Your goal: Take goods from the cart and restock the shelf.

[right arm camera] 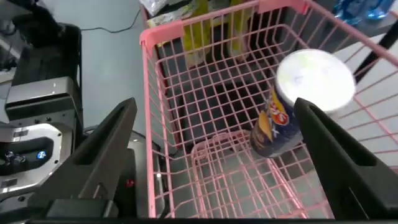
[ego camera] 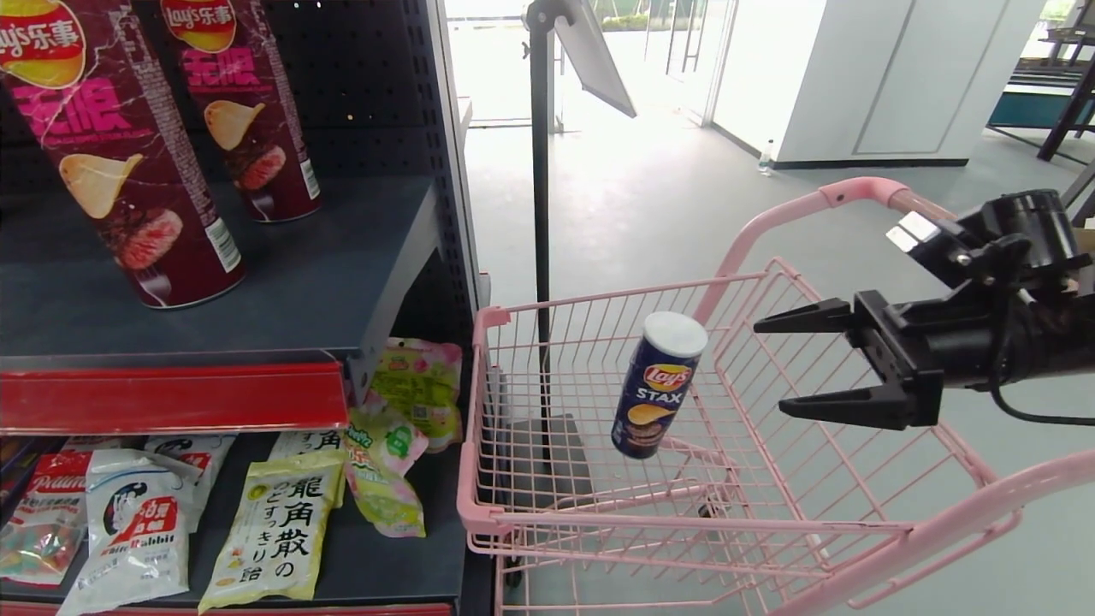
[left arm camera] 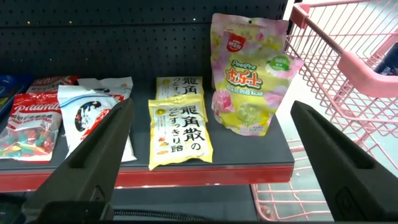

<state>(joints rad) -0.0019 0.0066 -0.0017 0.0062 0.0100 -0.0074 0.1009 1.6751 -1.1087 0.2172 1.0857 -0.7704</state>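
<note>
Left side: shelf, upper board with two red cans standing and bare room to their right. Lower board with flat candy bags. Right of that: pink cart, parked just beside shelf. Inside cart: blue can, tilted, white lid up, base down on wire floor. Looks like the only good in there. Far right: right gripper, over cart's right side, tips aimed at can.

Step in hand, as judged: going for blue can, nothing picked yet. To do it well:
- Bring tips in level with can's middle, below lid, one of the fingers on each side of the barrel.
- Match wrist to can's lean for flat contact, not edge contact.
- Keep clear of wire sides when dipping in.
- Close slow: light round tube, likely to roll or tip over if nudged on one side first.
- Lift straight up past rim before swinging left to upper board, beside red cans.

Tool: right gripper spread wide, wider than can, holding nothing, touching nothing, near can but apart. Same in right wrist view: can close to one finger, no contact. Left gripper also spread wide, empty, hovering in front of lower board, facing bags.
</note>
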